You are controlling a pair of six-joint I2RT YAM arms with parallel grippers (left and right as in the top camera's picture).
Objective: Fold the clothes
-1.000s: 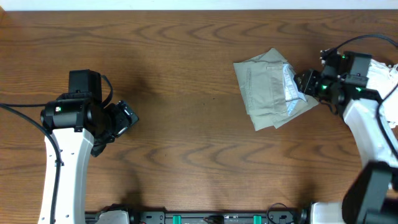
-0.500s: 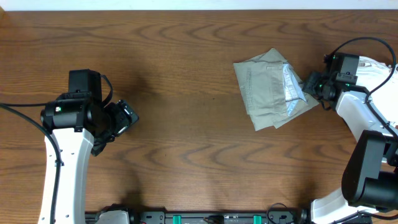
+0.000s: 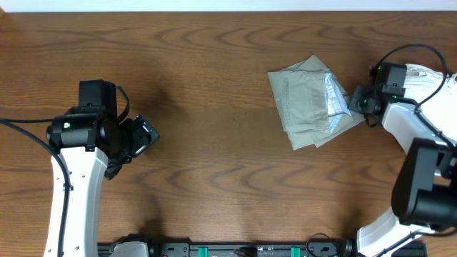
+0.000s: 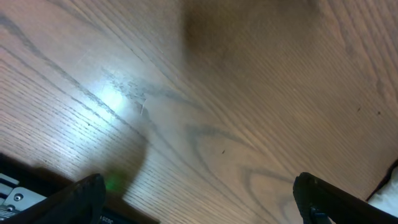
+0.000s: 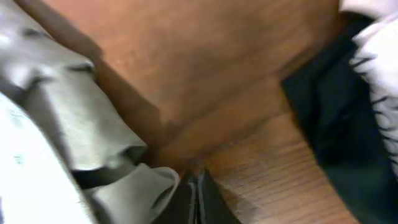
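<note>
The clothes (image 3: pixel 307 103) lie as a folded grey-green bundle right of the table's middle, pale lining showing on the right side. My right gripper (image 3: pixel 355 100) sits at the bundle's right edge. In the right wrist view its fingers (image 5: pixel 198 186) are pressed together with nothing between them, and a fold of the clothes (image 5: pixel 68 112) lies just to their left. My left gripper (image 3: pixel 146 135) hovers far away at the left, open over bare wood. In the left wrist view my left gripper (image 4: pixel 202 199) shows both fingertips (image 4: pixel 87 194) wide apart.
A white cloth (image 3: pixel 437 82) lies at the table's right edge behind the right arm. In the right wrist view a dark fabric piece (image 5: pixel 329 130) and the white cloth (image 5: pixel 376 43) lie to the right of the fingers. The wooden table (image 3: pixel 214 164) spans the scene.
The right gripper has gone from partly open to shut and its wrist has shifted slightly at the bundle's right edge. The clothes and the left arm have not moved.
</note>
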